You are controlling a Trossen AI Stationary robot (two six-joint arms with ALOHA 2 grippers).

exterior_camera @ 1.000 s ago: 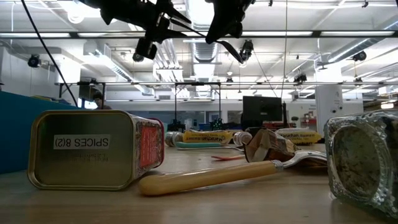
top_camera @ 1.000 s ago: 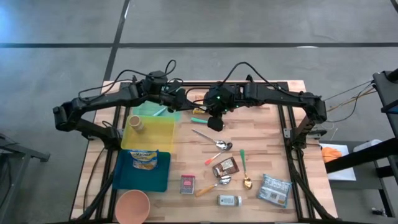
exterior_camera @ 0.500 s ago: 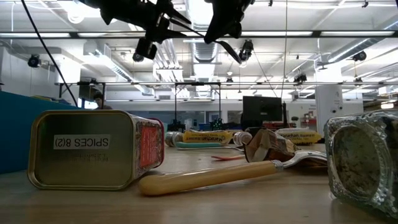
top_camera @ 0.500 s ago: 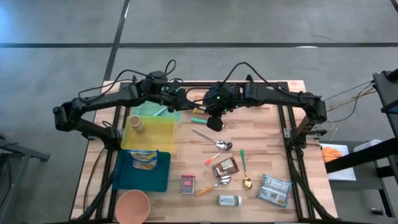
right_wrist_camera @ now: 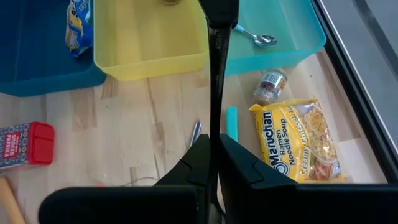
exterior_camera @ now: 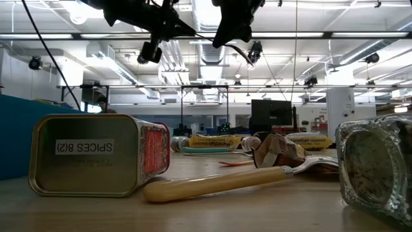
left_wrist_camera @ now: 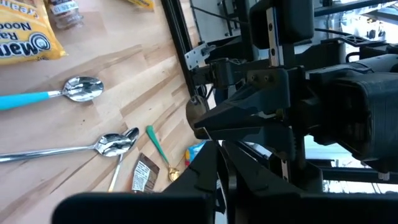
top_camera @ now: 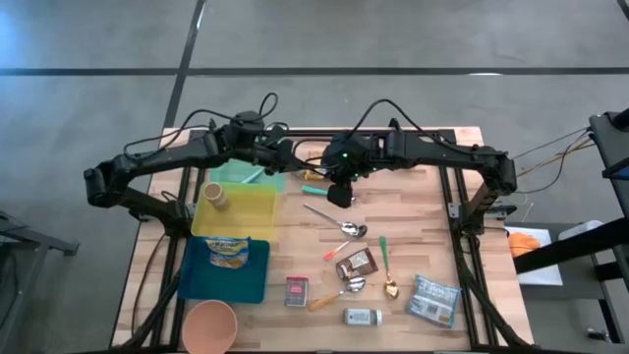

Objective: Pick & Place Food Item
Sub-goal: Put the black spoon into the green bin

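Clearly, Maruchan ramen packet (right_wrist_camera: 305, 142), "SPICES" tin (exterior_camera: 96, 154)

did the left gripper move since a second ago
No. In the high view the left gripper sits at the same spot by the teal tray; only its fingers have closed. The right gripper is shut too.

Both grippers' fingers (right_wrist_camera: 214, 158) closed, aloft mid-table.

Three trays (top_camera: 241, 209) sat there, six spoons (top_camera: 331, 217) (one inside a tray), one bowl (top_camera: 208, 325), two spice jars (top_camera: 363, 317).
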